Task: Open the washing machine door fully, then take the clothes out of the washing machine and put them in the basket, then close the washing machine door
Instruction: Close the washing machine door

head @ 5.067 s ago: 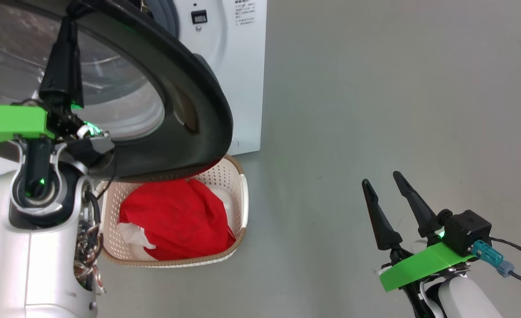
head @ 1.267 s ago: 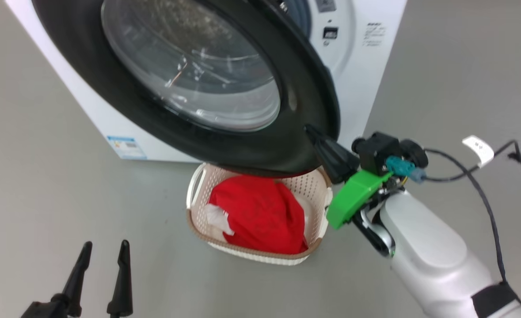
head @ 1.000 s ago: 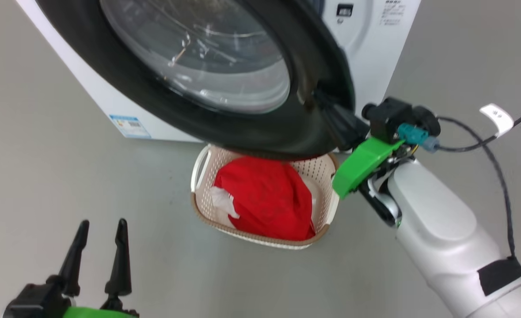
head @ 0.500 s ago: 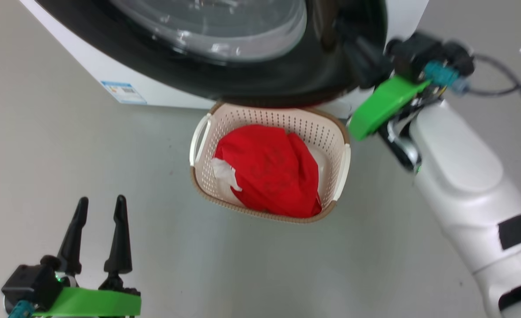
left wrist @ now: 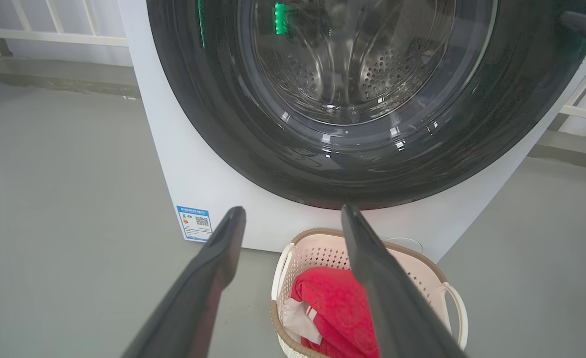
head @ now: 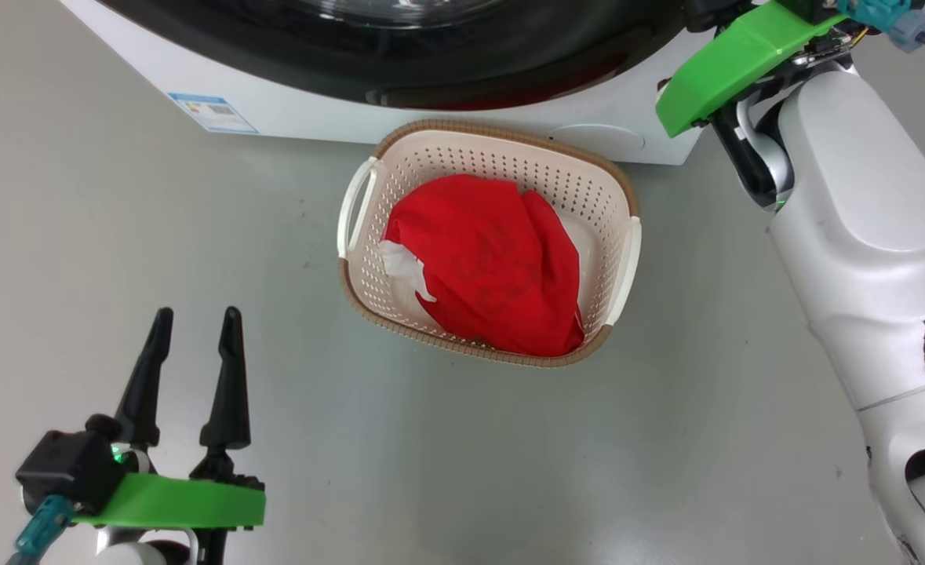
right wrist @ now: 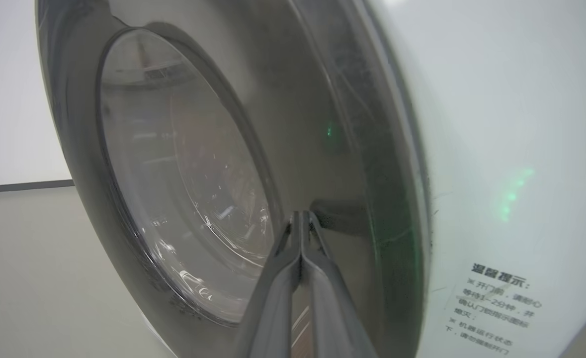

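Observation:
The washing machine door (left wrist: 223,124), black-rimmed with a glass bowl, lies flat against the front of the white washing machine (left wrist: 213,189). In the right wrist view my right gripper (right wrist: 300,215) is shut, with its tips pressed on the door (right wrist: 297,124) beside the handle recess. The cream basket (head: 501,133) stands on the floor just before the machine (head: 313,118), with the red and white clothes (head: 486,259) heaped inside. My left gripper (head: 195,315) hangs open at the lower left, well clear of the basket. Between its fingers (left wrist: 372,278) I see the basket (left wrist: 432,271) and clothes (left wrist: 337,308).
My pale right forearm (head: 862,196) rises along the right side, past the basket's right handle. A blue sticker (head: 213,112) marks the machine's lower left corner. Grey floor spreads on both sides of the basket. White railings (left wrist: 49,35) stand behind the machine.
The door has swung from ajar over the basket to flat against the machine, with my right gripper on its rim. The head camera has tilted down. The left gripper has opened.

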Robot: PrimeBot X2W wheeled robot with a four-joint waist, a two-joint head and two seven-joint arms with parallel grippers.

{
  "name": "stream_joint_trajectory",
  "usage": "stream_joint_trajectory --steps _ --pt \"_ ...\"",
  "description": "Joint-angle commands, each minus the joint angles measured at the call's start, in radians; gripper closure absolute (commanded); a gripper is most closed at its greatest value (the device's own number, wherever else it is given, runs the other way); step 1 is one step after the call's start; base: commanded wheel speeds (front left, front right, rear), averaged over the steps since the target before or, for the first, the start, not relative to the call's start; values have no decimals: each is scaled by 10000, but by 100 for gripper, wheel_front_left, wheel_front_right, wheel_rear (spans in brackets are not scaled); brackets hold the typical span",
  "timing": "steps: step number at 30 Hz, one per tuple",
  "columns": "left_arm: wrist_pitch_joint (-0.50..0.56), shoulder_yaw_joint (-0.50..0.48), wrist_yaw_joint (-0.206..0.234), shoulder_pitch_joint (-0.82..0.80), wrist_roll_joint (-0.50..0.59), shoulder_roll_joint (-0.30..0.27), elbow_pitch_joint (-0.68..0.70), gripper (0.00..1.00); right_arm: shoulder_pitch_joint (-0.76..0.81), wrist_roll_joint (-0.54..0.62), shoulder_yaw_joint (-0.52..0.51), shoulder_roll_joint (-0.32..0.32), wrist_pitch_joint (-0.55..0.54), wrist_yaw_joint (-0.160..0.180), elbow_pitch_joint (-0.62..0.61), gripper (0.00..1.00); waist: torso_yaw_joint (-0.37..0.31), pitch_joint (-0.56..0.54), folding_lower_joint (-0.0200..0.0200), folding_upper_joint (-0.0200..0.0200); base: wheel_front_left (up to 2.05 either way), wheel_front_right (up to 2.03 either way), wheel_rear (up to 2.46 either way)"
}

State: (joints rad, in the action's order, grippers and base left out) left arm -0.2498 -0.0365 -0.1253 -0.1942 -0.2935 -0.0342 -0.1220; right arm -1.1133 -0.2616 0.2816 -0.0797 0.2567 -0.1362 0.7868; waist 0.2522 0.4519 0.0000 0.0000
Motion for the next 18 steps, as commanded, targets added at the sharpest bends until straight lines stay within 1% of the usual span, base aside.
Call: stream_joint_trajectory --steps 1,5,10,11,12,13,14,17,18 --pt "-120 -281 -53 -197 17 -162 141 0 -284 173 -140 200 51 55 -142 100 -18 45 0 0 0 0 0" --pt "-120 -227 -53 -335 45 -191 19 0 -122 277 -38 241 51 55 -197 100 -43 -31 0 0 0 0 0" --pt "-120 -153 -53 -451 57 -345 -164 0 397 42 550 262 51 55 -569 100 -148 -293 0 0 0 0 0" --pt "-120 -149 -53 -445 65 -396 -221 0 535 -8 682 260 51 55 -701 87 -201 -362 0 0 0 0 0" --pt "-120 -167 -53 -435 68 -438 -278 0 688 -52 773 242 51 55 -853 62 -262 -437 0 0 0 0 0" --pt "-120 -193 -53 -426 71 -473 -335 0 859 -87 829 208 51 55 -1030 19 -326 -520 0 0 0 0 0" --pt "-120 -224 -53 -418 72 -504 -379 0 1040 -124 867 167 51 55 -1206 0 -391 -607 0 0 0 0 0" --pt "-120 -190 -53 -365 60 -619 -483 0 1673 -219 948 69 51 55 -1778 0 -610 -903 0 0 0 0 0" --pt "-120 -190 -53 -365 60 -619 -483 0 1673 -219 948 69 51 55 -1778 0 -610 -903 0 0 0 0 0"
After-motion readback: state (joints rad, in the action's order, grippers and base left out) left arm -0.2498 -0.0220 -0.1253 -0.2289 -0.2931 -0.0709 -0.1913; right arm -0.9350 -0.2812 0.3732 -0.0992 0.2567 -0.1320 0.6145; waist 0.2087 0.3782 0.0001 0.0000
